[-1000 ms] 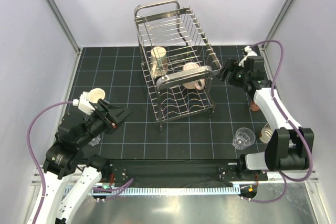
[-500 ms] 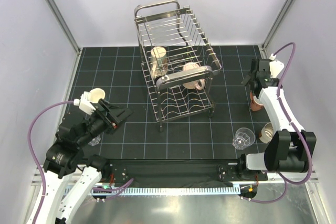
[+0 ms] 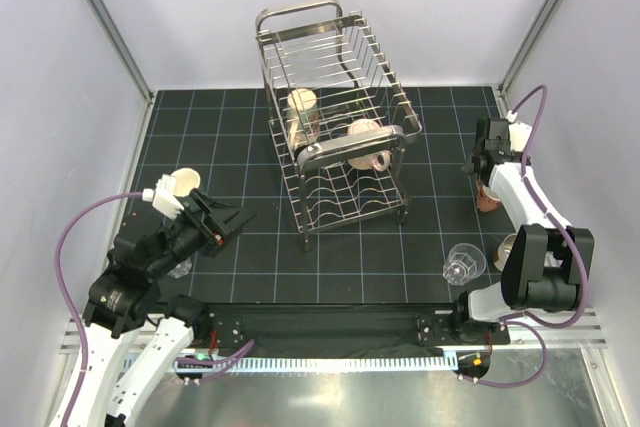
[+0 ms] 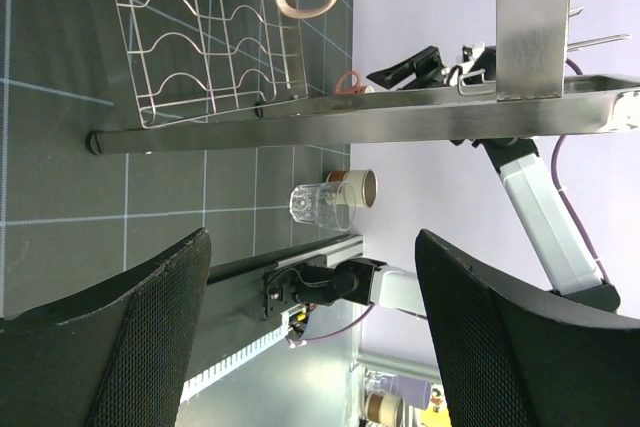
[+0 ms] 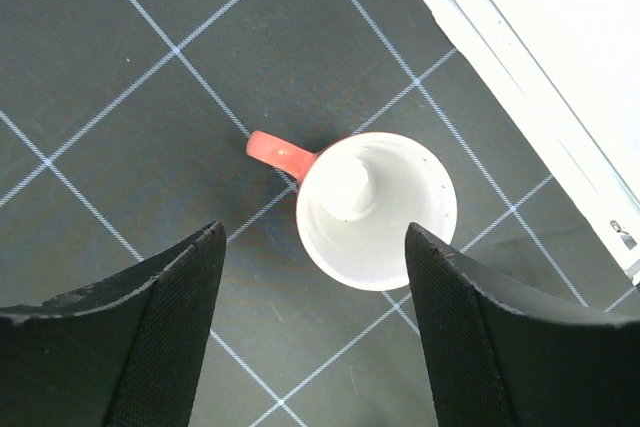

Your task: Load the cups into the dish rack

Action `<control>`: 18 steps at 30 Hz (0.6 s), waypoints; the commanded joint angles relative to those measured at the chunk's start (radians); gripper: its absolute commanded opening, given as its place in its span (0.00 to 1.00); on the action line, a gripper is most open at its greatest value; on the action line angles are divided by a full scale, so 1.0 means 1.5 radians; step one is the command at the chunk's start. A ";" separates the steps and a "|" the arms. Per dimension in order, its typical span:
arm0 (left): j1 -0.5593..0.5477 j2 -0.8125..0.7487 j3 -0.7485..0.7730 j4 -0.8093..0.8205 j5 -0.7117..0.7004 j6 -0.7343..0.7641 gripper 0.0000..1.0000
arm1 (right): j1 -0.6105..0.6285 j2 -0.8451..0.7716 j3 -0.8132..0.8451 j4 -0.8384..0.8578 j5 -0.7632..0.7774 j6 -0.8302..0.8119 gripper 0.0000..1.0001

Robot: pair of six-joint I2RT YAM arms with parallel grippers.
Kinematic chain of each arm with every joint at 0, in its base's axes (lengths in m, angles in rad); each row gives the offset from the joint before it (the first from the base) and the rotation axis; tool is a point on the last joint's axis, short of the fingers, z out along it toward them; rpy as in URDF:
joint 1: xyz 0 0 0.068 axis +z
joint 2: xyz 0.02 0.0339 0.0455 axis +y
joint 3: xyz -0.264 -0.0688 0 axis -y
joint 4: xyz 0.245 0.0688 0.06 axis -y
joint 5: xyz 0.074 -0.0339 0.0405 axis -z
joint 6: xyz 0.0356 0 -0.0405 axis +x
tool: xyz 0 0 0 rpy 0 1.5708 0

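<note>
Two sets of jaws stand wide apart, and neither holds anything. The right jaws, at the far right of the black gridded table, hang straight above a salmon pink ceramic mug with a white inside. In the right wrist view this mug stands upright on the table between the two black fingers, clear of both, with its handle pointing to the upper left. The left jaws, on the left arm at the near left, point towards the tall two-tier steel wire dish rack in the middle of the table. They are well apart from it, with only air between their fingers.

Two cream ceramic mugs sit in the rack's lower tier, one on the left and one on the right; how each is tilted is hard to tell. A clear glass tumbler sits on the table near the right arm's base. Just beside it, a cream mug with a brown band is partly hidden behind the right arm. Another cream mug stands at the left edge, partly cut off by the left arm's wrist. A second glass under that arm is too covered to make out.
</note>
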 commanded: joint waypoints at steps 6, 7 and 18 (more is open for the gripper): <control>-0.001 0.008 0.018 -0.001 0.014 0.017 0.80 | -0.003 0.021 -0.011 0.023 -0.013 0.016 0.67; -0.001 0.008 0.017 -0.001 0.015 0.018 0.80 | -0.003 0.023 -0.012 0.024 -0.013 0.020 0.66; -0.001 0.003 0.012 -0.009 0.013 0.019 0.80 | -0.003 0.061 -0.035 0.037 -0.022 0.035 0.52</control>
